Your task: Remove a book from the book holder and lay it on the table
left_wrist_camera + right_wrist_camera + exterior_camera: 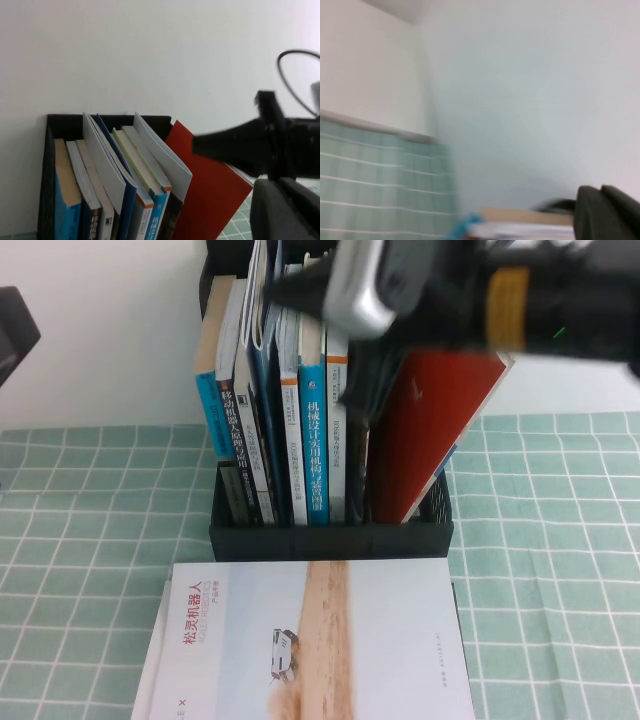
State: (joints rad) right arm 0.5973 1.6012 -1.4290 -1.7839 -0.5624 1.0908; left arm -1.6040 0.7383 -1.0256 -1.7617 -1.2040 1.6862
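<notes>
The book [320, 640], white with a tan vertical band and a red title, lies flat on the table [550, 540] in front of the book holder [330, 540]. The black book holder still has several upright books in its slots. My right gripper [295, 285] hovers above the tops of those books, blurred, shut and holding nothing. Its fingers [607, 215] press together just over a book's top edge. My left gripper [285, 210] is off to the left of the holder, shut and empty, and its camera faces the rack [50, 150].
A red-covered book [430, 430] leans to the right in the holder's rightmost slot. A white wall stands directly behind the rack. Checked cloth extends to both sides of the holder. A dark part of the left arm [15, 330] shows at the left edge.
</notes>
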